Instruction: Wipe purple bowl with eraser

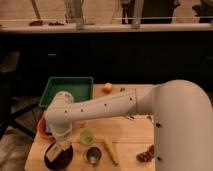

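The purple bowl (58, 156) looks dark and sits at the front left corner of the wooden table (130, 135). My gripper (61, 144) hangs straight down from the white arm (100, 107) and is over the bowl's rim and inside. It is shut on a pale block, the eraser (64, 146), which touches the inside of the bowl.
A green tray (67, 90) lies at the back left, with an orange fruit (107, 87) to its right. A small green cup (86, 136), a metal cup (92, 155) and a yellow banana-like thing (111, 149) stand right of the bowl. An orange bowl (42, 128) is behind it. Dark grapes (146, 154) lie front right.
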